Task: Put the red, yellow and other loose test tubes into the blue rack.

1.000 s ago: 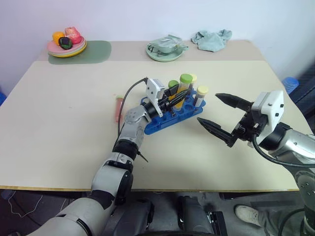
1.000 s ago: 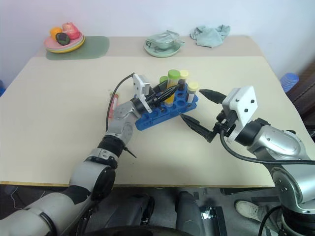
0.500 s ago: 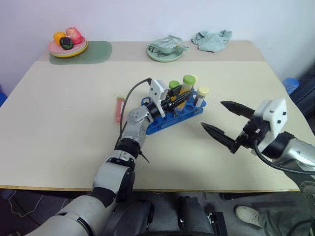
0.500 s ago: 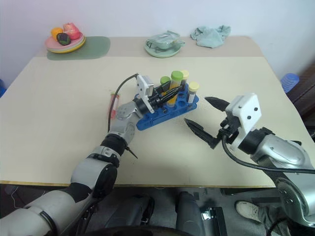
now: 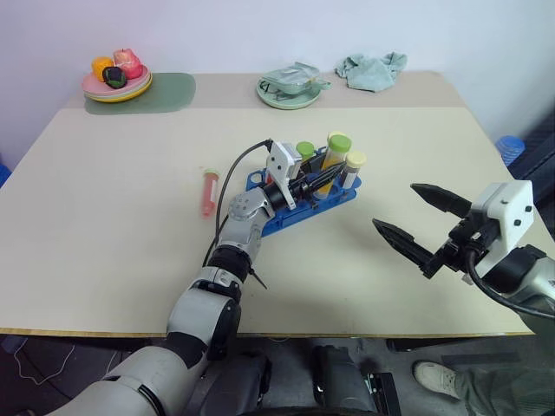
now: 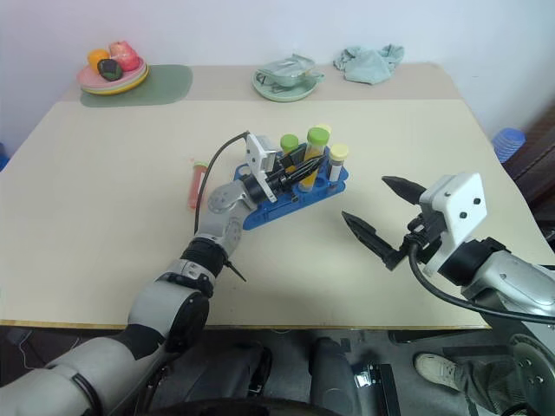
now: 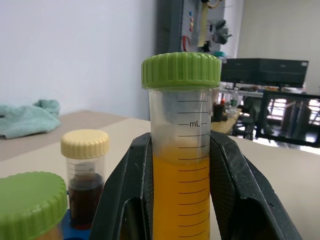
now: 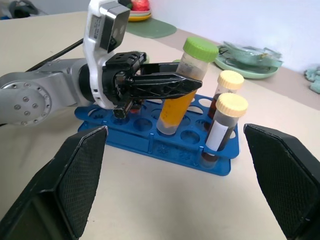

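From the head views: blue rack (image 5: 299, 201) near the middle of the surface (image 5: 130, 251), with the left gripper (image 5: 312, 185) reaching in from its left side, jaws clamped on a green-capped tube of orange liquid (image 5: 334, 160). Tube leaning, its lower end at a rack hole. Red tube (image 5: 208, 191) lying loose on the surface left of the rack, apart from it. Right gripper (image 5: 414, 223) near and to the right of the rack, well apart from it, jaws spread wide and holding nothing.

Only plain from the left wrist view: printed volume marks on the held tube, orange liquid filling it to about the middle, both fingers (image 7: 127, 185) pressed against its sides. Beside it a yellow-capped tube (image 7: 85, 172) with dark liquid, and the edge of another green cap (image 7: 27, 205).

From the right wrist view: two yellow-capped tubes (image 8: 222, 127) standing upright at the rack's right end, one behind the other, several holes bare, the orange tube's foot sitting in a hole.

Far edge of the surface: a plate of fruit (image 5: 117, 78) on a green mat (image 5: 169, 91) at the left, a green dish (image 5: 290, 87) in the middle, a crumpled cloth (image 5: 373, 69) to its right
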Controlling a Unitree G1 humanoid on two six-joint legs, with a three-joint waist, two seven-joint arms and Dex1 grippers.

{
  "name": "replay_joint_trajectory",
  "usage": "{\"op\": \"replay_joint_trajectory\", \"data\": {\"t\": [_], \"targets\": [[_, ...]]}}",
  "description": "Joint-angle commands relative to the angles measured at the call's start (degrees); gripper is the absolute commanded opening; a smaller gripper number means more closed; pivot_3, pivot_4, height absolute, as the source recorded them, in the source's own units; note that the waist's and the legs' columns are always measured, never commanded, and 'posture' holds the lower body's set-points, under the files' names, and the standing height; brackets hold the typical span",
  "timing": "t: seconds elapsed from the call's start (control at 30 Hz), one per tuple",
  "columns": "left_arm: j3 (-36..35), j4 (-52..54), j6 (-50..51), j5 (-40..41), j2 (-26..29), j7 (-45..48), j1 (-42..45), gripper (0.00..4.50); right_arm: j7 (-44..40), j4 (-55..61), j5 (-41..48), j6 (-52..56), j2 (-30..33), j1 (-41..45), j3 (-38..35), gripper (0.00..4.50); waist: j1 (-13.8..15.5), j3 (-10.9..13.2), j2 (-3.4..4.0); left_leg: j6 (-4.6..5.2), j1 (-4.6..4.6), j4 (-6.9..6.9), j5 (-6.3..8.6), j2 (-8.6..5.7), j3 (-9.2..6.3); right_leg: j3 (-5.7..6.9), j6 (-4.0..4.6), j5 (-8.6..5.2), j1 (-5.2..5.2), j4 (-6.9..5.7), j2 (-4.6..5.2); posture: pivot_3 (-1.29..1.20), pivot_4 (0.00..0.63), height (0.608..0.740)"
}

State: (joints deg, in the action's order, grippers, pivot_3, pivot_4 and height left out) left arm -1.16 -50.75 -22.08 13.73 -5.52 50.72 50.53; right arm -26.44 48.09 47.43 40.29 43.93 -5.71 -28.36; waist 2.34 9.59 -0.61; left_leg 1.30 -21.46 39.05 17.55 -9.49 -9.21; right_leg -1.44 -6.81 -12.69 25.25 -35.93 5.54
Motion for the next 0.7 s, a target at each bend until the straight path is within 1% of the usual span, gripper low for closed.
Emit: {"op": "replay_joint_trajectory", "data": {"t": [0.03, 0.17, 0.3, 0.5, 0.7], "targets": [[0.71, 3.96, -2.54, -0.56, -0.01, -0.32, -0.23, 1.18, 0.07, 1.42, 0.18, -1.2, 0.49, 0.68, -0.06, 4.5, 0.01, 0.0, 0.0, 0.0, 0.0, 0.0, 0.0, 0.0, 0.0, 0.0, 0.0, 0.0, 0.0, 0.0, 0.0, 0.0, 0.15, 0.74], [1.49, 5.51, -4.7, -1.37, 0.2, -0.36, -0.7, 1.18, -0.54, 0.93, -0.36, -1.92, 0.29, 0.42, 0.23, 4.5, 0.03, 0.0, 0.0, 0.0, 0.0, 0.0, 0.0, 0.0, 0.0, 0.0, 0.0, 0.0, 0.0, 0.0, 0.0, 0.0, 0.15, 0.74], [1.8, 6.49, -4.6, -1.12, 0.08, -1.08, -0.64, 1.18, -1.15, 0.46, -0.75, -2.71, 0.22, 0.32, 0.41, 4.5, 0.04, 0.0, 0.0, 0.0, -0.01, 0.0, 0.0, 0.0, 0.0, 0.0, 0.0, 0.0, 0.0, 0.02, 0.0, 0.0, 0.15, 0.74], [2.58, 6.86, -3.72, -0.79, 0.21, -0.15, -1.2, 1.18, -1.72, -0.03, -1.21, -3.21, 0.26, 0.44, 0.74, 4.5, 0.02, 0.0, 0.0, 0.0, -0.01, 0.0, 0.0, 0.0, 0.0, 0.0, 0.0, 0.0, 0.0, 0.01, 0.0, 0.0, 0.15, 0.74], [2.18, 5.3, -1.47, -0.36, 0.35, -1.22, -1.76, 1.18, -2.2, -0.32, -2.12, -3.76, -0.1, 0.28, 1.35, 4.5, 0.0, 0.0, 0.0, 0.0, -0.01, 0.0, 0.0, 0.0, 0.0, 0.0, 0.0, 0.0, 0.0, 0.01, 0.0, 0.0, 0.15, 0.74]]}}
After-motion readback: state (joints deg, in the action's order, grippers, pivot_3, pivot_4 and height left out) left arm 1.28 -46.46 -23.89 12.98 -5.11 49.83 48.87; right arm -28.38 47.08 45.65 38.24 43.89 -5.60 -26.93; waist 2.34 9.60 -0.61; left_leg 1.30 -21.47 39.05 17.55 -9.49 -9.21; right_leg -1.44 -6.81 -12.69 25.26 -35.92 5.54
